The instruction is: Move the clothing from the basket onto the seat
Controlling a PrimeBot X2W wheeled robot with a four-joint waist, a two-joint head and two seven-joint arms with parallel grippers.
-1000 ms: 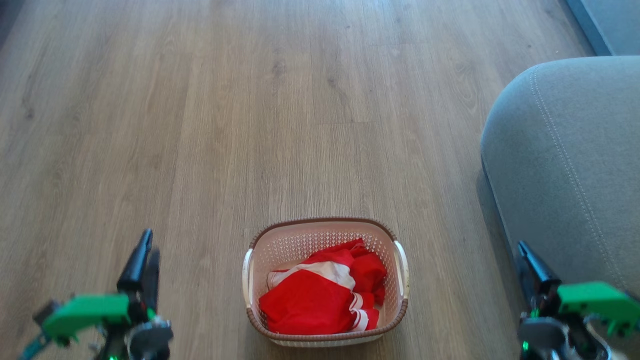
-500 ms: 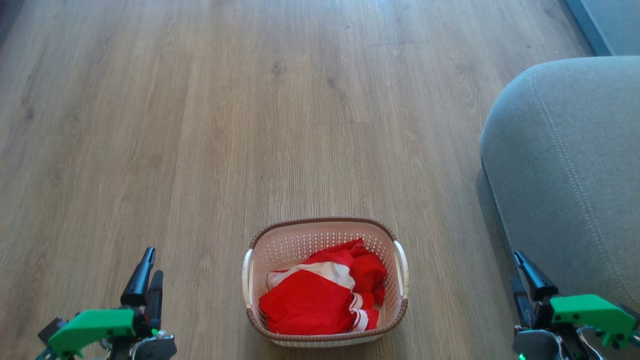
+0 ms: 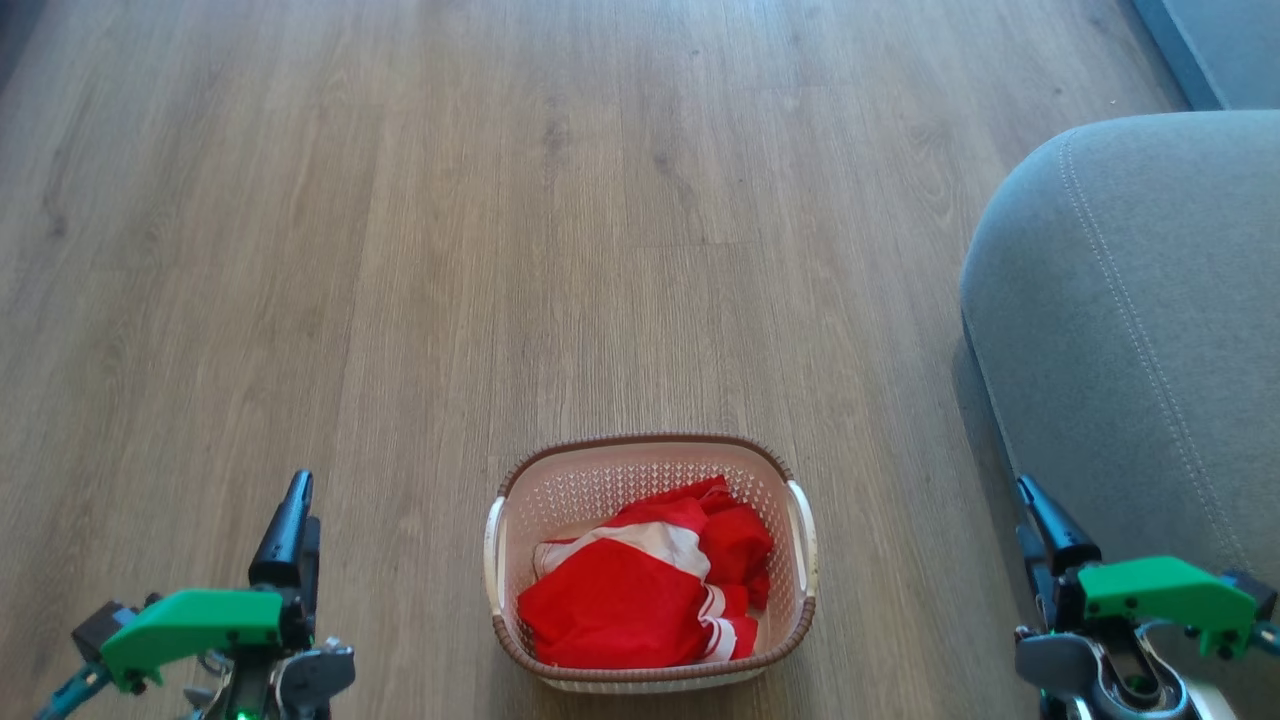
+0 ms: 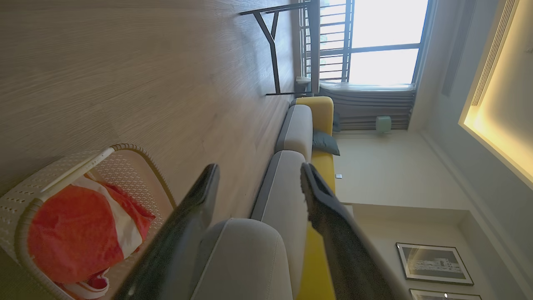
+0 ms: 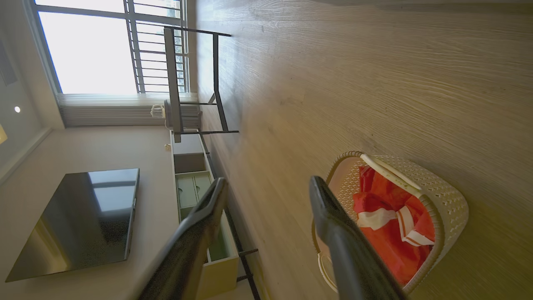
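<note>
At the lower left, our left end effector (image 3: 298, 505) hangs over bare floor (image 3: 450, 250), well apart from the basket. A second ago its two dark fingers (image 4: 195, 216) were already almost fully apart. Now the left wrist view shows them spread wide with nothing between them. The arm has bobbed a little in that time but has not travelled toward the load.

In the middle, the basket (image 3: 650, 440) stands on the floor where it stood before. The clothing (image 3: 620, 600) lies bunched inside it, red with white bands, filling the near half and sitting below the brown rim. Nothing in the pile has shifted, and neither end effector touches it.

At the lower right, our right end effector (image 3: 1030, 510) rests just beside the front edge of the seat (image 3: 1130, 300). It has opened further over the last second. The right wrist view shows its fingers (image 5: 333, 225) parted and empty, with the basket beyond them.

The seat's grey cushion carries no clothing yet.

We read this as the start of the job: both end effectors have been readied for a grasp, but the reach into the basket has not begun. The right arm lies between basket and seat, so it looks the better placed to lift the fabric and carry it across. The loose folds may drag on the rim on the way out.
</note>
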